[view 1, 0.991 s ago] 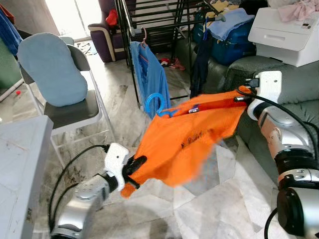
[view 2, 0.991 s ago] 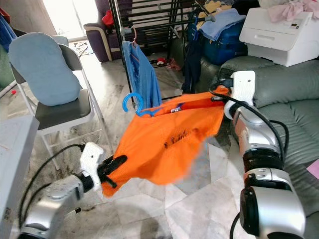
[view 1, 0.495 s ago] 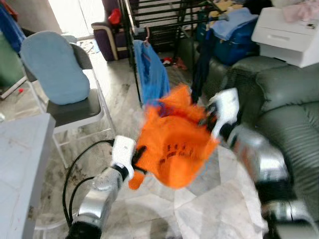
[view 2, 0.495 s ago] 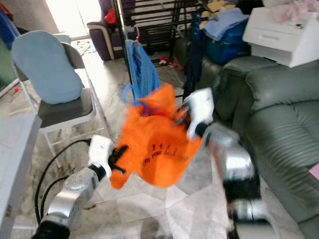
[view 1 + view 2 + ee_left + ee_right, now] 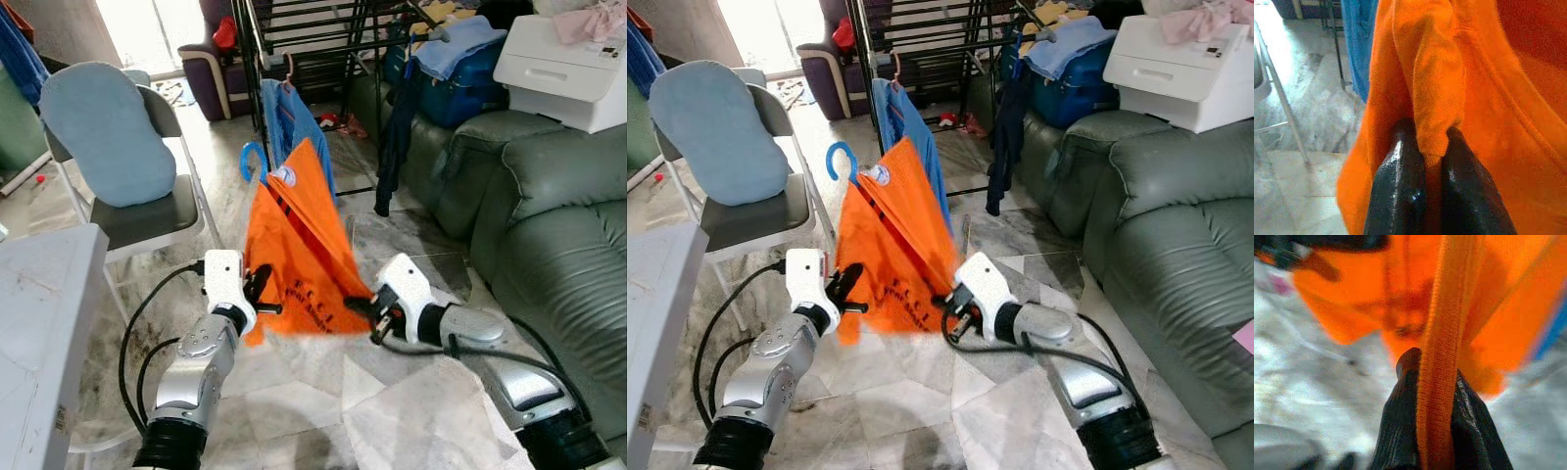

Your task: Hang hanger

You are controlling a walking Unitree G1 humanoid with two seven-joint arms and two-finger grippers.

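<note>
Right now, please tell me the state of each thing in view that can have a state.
Orange shirt: on the blue hanger, hanging down, gripped at both lower edges.
Blue hanger: hook upright, not on the rack.
Left gripper: jaws shut on a fold.
Right gripper: jaws shut on the hem.
Blue shirt: hanging on the drying rack.

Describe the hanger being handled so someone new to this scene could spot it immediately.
Find the black drying rack at the back of the room, with a blue shirt hanging from it. In front of that shirt, an orange shirt is stretched between the left tool and right tool. The blue hanger is the bright hook at its peak.
</note>
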